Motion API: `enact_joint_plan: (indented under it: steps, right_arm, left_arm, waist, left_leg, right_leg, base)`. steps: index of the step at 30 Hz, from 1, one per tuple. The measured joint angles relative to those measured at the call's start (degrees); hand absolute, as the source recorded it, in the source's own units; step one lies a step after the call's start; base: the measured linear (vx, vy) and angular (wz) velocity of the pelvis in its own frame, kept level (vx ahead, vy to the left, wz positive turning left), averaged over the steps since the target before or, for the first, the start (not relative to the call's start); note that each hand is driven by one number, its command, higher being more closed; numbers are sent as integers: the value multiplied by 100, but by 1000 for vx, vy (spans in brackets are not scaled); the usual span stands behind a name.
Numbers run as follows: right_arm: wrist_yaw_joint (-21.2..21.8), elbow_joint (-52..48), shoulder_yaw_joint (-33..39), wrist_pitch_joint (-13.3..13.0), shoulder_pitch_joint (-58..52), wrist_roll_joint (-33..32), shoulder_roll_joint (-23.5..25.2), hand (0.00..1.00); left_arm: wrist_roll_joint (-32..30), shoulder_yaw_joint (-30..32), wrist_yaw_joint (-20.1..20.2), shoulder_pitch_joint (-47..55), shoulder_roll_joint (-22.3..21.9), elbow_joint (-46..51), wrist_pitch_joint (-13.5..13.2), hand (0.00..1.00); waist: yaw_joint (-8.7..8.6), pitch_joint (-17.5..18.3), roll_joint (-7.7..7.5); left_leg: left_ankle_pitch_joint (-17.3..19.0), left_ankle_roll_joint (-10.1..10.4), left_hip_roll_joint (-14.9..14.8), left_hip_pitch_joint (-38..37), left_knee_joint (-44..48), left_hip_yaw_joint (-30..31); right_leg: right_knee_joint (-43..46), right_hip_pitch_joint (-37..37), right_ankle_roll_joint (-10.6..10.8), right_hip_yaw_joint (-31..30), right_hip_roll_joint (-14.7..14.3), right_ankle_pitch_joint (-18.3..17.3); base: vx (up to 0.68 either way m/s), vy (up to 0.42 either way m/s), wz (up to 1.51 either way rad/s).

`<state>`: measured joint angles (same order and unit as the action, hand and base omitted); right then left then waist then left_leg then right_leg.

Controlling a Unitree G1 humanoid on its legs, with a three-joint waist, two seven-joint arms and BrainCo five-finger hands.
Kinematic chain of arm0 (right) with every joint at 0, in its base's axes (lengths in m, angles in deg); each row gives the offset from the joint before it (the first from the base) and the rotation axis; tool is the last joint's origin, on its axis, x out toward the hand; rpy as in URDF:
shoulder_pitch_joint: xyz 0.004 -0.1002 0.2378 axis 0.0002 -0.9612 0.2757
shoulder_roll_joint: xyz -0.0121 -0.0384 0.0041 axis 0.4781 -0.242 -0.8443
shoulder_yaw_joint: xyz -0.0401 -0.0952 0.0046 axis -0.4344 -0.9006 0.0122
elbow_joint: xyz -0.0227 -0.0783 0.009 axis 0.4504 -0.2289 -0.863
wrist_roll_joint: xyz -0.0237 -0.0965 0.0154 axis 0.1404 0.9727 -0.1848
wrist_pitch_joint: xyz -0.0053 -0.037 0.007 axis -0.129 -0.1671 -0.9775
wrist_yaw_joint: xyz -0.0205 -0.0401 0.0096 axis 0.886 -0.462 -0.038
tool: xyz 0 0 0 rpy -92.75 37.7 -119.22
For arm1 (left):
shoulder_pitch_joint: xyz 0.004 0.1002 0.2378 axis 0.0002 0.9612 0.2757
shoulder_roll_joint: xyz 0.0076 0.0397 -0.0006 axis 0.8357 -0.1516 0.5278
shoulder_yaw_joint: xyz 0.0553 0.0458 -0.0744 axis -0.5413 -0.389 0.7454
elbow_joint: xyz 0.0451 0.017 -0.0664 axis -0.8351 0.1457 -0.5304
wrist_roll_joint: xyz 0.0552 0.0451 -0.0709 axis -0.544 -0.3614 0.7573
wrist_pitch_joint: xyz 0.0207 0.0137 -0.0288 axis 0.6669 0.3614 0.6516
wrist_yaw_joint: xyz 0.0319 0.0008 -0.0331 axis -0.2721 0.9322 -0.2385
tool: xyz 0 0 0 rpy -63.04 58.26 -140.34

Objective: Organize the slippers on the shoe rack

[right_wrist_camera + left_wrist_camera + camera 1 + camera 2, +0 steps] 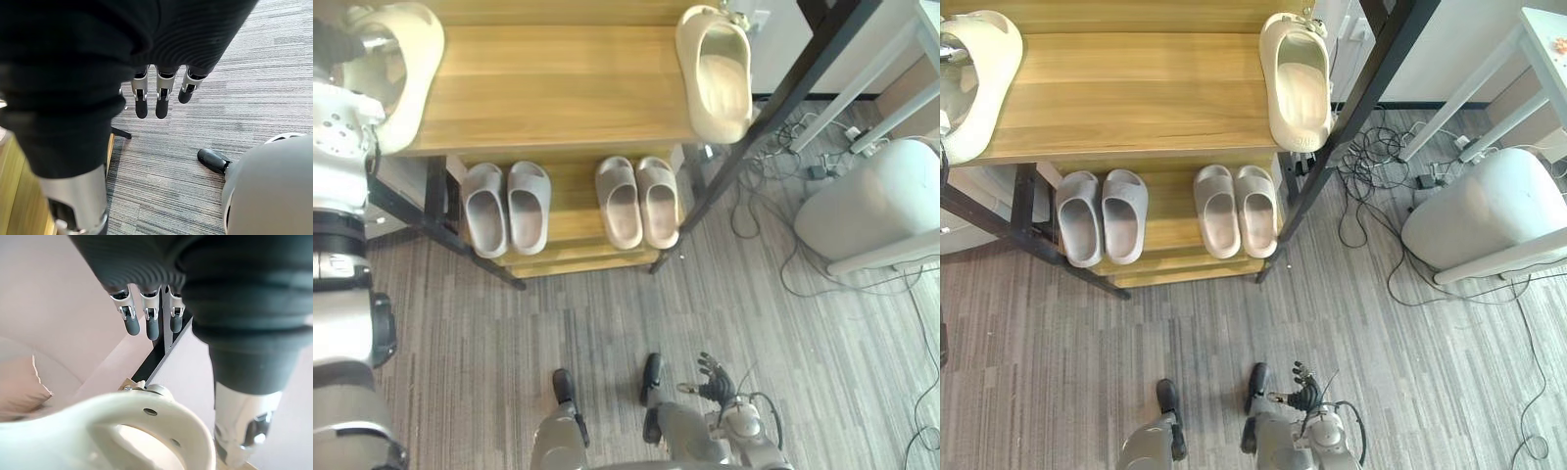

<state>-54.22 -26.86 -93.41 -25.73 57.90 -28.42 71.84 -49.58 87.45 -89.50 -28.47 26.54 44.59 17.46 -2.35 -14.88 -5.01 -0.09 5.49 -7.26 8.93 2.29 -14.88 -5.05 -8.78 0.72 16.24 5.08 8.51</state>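
Left eye view is showing me the shoe rack from above. On its lower shelf a grey pair and a beige pair are already sitting side by side. The two cream slippers are lying well apart on the top shelf. One cream slipper is hanging over the left edge and the other cream slipper is at the right edge.

My left hand is hovering right at the left-edge slipper. Its fingers are hanging loose and clear of the slipper, gripping nothing, and the thumb is sitting just beside the slipper's upper. I can't tell whether the thumb is touching it. My right hand is dangling low over the carpet with its fingers relaxed and empty.

I'm judging that I'm working on pairing the cream slippers, and that this is the last step. The next move calls for curling the left hand around the overhanging slipper, then sliding it across the shelf to rest beside its mate, lined up like the pairs below.
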Motion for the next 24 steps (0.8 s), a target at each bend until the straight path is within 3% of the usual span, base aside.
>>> enact_joint_plan:
  steps: [10, 24]
  right_arm:
    - [6, 0, -36, 30, -6, -1, -17, 0]
    - [8, -139, -36, 0, -109, -175, -17, 0]
  left_arm:
    - [-23, -113, 20, -3, 0, 162, 20, 0]
    - [-717, -336, 89, -66, 102, 160, 237, 0]
  waist:
    - [6, -52, 82]
    - [12, -53, 83]
  left_leg:
    - [-26, -17, 25, 7, -21, 80]
    - [-30, -22, 32, 150, -16, 81]
  right_leg:
    - [0, 27, 2, 79, 16, -6]
    - [0, -118, 3, 77, 20, -5]
  base:
    - [-10, 1, 3]
    - [0, 0, 0]
